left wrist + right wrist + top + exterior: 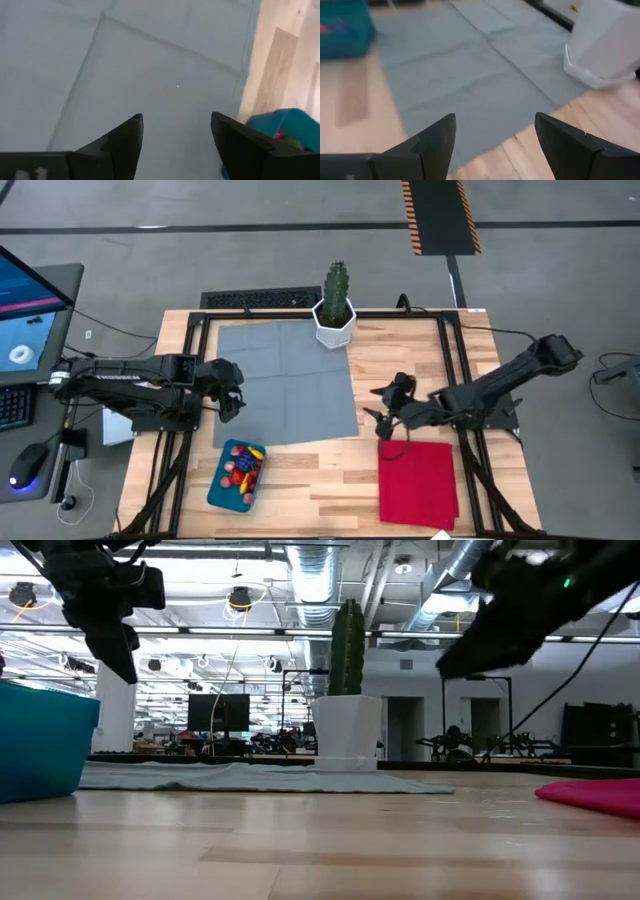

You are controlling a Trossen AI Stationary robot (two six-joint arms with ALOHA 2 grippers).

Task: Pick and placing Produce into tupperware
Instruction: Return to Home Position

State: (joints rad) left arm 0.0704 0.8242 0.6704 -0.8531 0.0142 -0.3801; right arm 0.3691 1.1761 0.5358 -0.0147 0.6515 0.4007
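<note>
left gripper (175, 120) hangs open above the left part of the grey mat (285, 380), its two dark fingers spread wide with nothing between them. the low view shows it raised well clear of the tabletop. just off the mat's corner on that same side, the teal tupperware (215, 492) sits on the bare wood of the table (330, 490), near the gripper but apart from it. the produce (243, 465) lies heaped inside the container as a small cluster of red, pink and yellow pieces; single items in the pile cannot be told apart. the left arm stretches back across the table's left edge towards a desk with a monitor (25, 315) and a mouse (22, 470).

right gripper (495, 117) is likewise open and empty, fingers parted. it is held in the air over the wood between the mat's right edge and the corner of the flat red cloth (418, 480). its wrist view looks across the mat to the white pot (334, 325) on one side and the tupperware far off on the other. the right arm angles away over the table's right edge.

at the far side of the mat, the green cactus (336, 285) stands upright in the white pot, with the pot's base resting on the mat's edge.
</note>
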